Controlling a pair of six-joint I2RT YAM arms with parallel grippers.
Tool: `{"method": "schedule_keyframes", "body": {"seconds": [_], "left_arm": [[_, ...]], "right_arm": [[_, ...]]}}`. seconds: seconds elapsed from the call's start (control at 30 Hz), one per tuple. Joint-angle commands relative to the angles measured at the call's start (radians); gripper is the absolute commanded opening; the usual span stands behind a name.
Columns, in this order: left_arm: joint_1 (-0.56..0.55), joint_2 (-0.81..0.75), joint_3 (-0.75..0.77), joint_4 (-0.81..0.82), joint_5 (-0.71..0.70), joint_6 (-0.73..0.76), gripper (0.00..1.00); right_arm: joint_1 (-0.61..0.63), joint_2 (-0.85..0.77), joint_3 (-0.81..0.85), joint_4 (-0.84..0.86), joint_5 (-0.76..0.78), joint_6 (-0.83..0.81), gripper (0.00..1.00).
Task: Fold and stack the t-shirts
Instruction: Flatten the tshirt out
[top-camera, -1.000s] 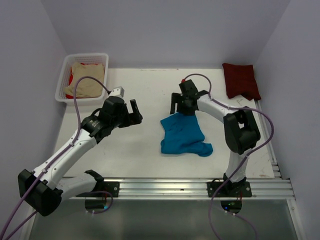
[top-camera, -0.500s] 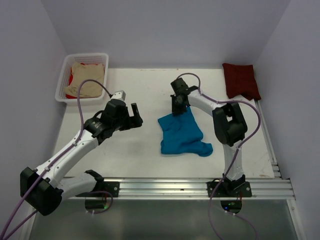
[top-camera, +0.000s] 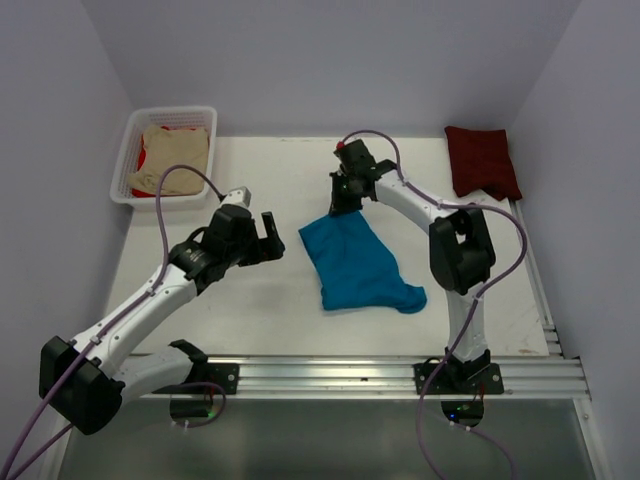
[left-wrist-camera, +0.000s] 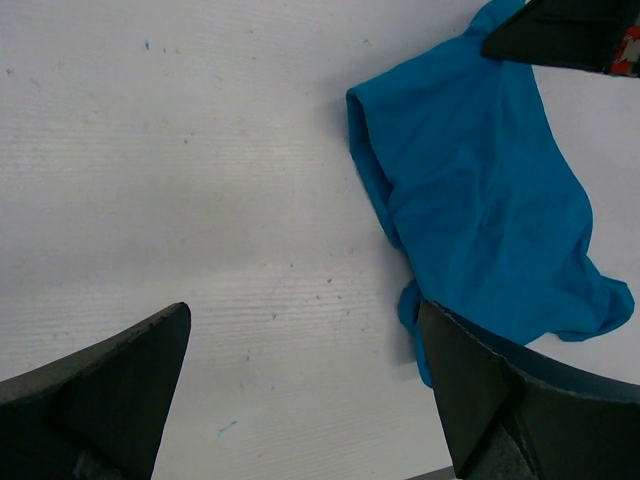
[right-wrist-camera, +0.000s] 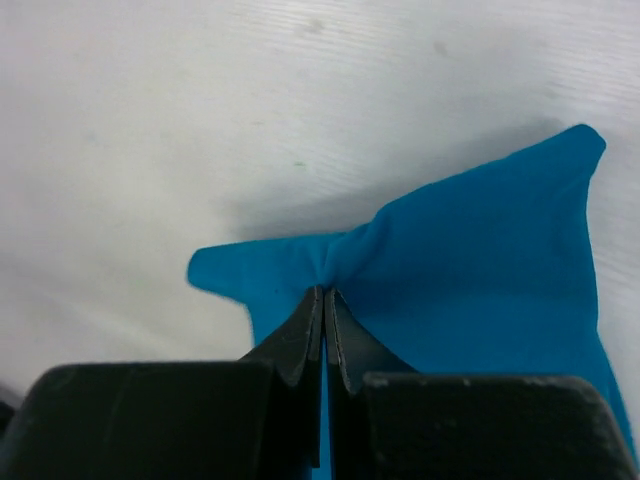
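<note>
Right end effector (right-wrist-camera: 324, 295) is pinching unfolded teal t-shirt (top-camera: 355, 262), left end effector (left-wrist-camera: 305, 370) gaping near it; maroon t-shirt (top-camera: 482, 160) is lying folded.

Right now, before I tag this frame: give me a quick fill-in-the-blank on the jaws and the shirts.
1. The right jaws are ___ on the teal-blue t-shirt.
2. The left jaws are ___, holding nothing.
3. The maroon t-shirt lies at the far ___ corner of the table.
4. The beige t-shirt lies in the white ___.
Missing words: shut; open; right; basket.
</note>
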Motion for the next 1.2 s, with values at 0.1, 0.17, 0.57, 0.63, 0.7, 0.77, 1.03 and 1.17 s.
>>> {"method": "schedule_keyframes", "body": {"seconds": [0.1, 0.17, 0.57, 0.63, 0.7, 0.77, 1.03, 1.17], "left_arm": [[0.0, -0.001, -0.022, 0.076, -0.014, -0.001, 1.0], [0.0, 0.001, -0.017, 0.076, -0.02, -0.001, 1.0], [0.002, 0.013, 0.019, 0.082, -0.036, 0.018, 1.0], [0.002, 0.024, 0.028, 0.085, -0.029, 0.022, 1.0], [0.002, 0.045, 0.035, 0.088, -0.025, 0.027, 1.0], [0.002, 0.065, 0.042, 0.094, -0.008, 0.028, 1.0], [0.002, 0.094, 0.036, 0.129, 0.036, 0.022, 1.0], [0.0, 0.16, 0.051, 0.162, 0.124, 0.045, 1.0]], "right_arm": [[0.004, -0.26, -0.004, 0.52, -0.47, 0.102, 0.0], [0.001, -0.36, -0.05, 0.736, -0.53, 0.155, 0.0], [-0.027, -0.877, -0.233, 0.021, 0.356, -0.087, 0.0], [-0.028, -0.867, -0.233, -0.174, 0.471, -0.068, 0.31], [-0.027, -0.847, -0.245, -0.263, 0.571, -0.034, 0.78], [-0.025, -0.81, -0.262, -0.33, 0.594, -0.015, 0.99], [-0.022, -0.773, -0.322, -0.237, 0.476, 0.009, 0.99], [-0.022, -0.765, -0.351, -0.187, 0.435, 0.005, 0.99]]}}
